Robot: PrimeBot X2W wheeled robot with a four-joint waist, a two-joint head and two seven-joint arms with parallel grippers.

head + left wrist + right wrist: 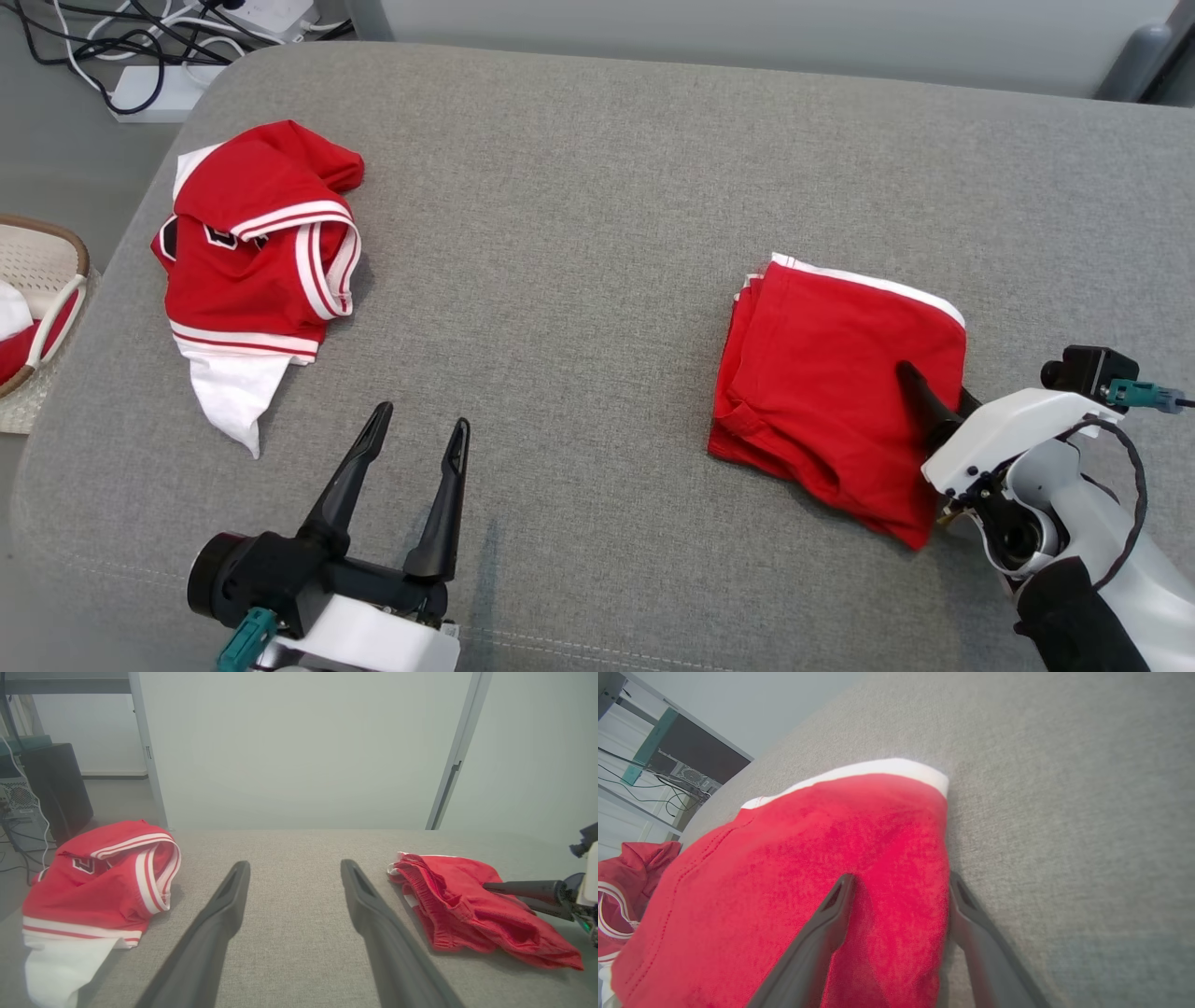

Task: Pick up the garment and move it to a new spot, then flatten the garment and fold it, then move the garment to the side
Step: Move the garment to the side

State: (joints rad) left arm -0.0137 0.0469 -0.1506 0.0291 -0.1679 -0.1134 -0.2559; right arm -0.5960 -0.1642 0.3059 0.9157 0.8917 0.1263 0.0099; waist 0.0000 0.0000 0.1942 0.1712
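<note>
The garment [822, 392] is a red piece with a white band, folded into a rough square on the right of the grey cushion [597, 187]. My right gripper [934, 387] stands open astride its right edge. In the right wrist view one finger [831, 919] lies on top of the red cloth [808, 858] and the other sits just off its edge, against the cushion. My left gripper [421, 417] hovers open and empty over the cushion's front, well left of the garment [467, 905].
A crumpled red and white jersey [252, 252] lies at the cushion's far left. Off the left edge stands a woven basket [65, 252] holding more red and white cloth. A power strip with cables [154, 93] lies on the floor behind.
</note>
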